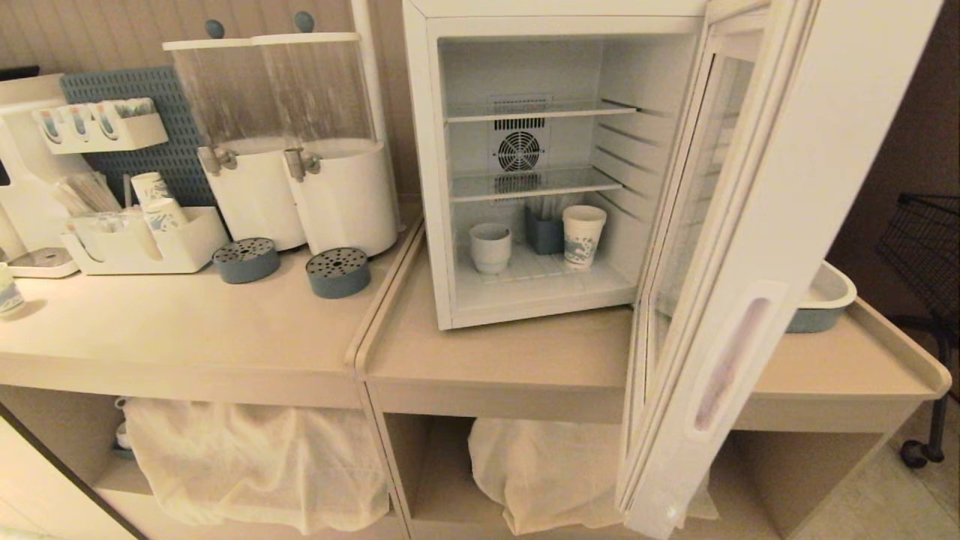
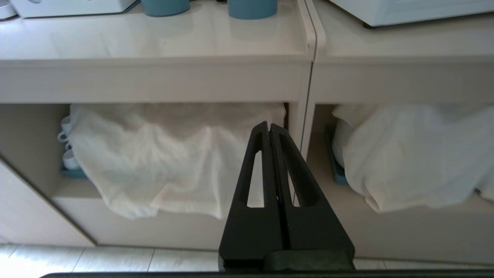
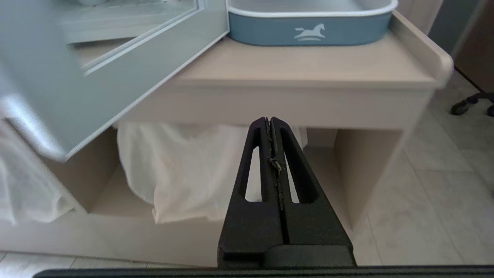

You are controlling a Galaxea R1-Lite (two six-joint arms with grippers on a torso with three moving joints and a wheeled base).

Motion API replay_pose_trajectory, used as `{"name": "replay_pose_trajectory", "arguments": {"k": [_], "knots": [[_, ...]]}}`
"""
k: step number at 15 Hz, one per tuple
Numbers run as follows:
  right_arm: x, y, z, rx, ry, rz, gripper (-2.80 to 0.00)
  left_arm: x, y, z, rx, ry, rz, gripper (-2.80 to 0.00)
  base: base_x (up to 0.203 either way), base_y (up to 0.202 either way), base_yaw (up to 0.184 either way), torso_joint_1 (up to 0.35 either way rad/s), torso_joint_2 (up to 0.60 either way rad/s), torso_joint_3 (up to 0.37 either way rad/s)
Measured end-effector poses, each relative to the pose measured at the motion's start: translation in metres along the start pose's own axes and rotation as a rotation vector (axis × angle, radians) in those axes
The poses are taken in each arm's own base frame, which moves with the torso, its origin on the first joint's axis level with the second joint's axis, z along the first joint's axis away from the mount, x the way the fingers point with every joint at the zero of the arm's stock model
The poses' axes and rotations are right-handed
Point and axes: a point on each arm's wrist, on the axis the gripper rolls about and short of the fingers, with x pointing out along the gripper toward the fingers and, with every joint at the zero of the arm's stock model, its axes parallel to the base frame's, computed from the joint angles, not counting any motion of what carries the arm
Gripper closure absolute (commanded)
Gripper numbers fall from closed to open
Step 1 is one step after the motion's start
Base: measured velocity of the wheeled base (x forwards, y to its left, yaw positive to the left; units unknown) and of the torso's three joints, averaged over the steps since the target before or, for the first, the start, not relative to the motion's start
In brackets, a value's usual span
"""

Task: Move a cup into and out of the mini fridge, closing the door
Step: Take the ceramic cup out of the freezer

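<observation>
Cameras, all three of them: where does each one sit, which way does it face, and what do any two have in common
Head view: high on the robot, looking down at the counter and the mini fridge with its door swung open, two cups inside; no arm shows.
Left wrist view: behind the shut left gripper, low, facing the cloth-covered shelf under the counter.
Right wrist view: behind the shut right gripper, low, facing the counter's end below the open door and the blue tray.
Shared: head and right wrist views both show door and tray.

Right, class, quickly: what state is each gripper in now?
Left gripper: jaws shut, holding nothing.
Right gripper: jaws shut, holding nothing.
</observation>
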Motion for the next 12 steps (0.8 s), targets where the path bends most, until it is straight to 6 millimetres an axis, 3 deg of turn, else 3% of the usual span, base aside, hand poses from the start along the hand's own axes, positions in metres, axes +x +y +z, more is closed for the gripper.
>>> {"name": "replay_pose_trajectory", "arguments": {"k": [4,9,12], "knots": [[0.0,0.0,0.0,0.0,0.0,0.0,0.0,0.0,0.0,-0.0001,-0.002,0.001,0.0,0.0,-0.159,0.0,0.002,0.004,0.0,0.002],[0.0,0.0,-0.0001,0.001,0.001,0.0,0.0,0.0,0.0,0.0004,-0.001,-0.004,0.003,0.0,0.0,0.0,0.0,0.0,0.0,0.0],[0.0,0.0,-0.0001,0.001,0.001,0.0,0.0,0.0,0.0001,0.0005,-0.001,-0.004,0.001,0.0,-0.001,0.141,-0.001,0.001,0.0,0.004]]}}
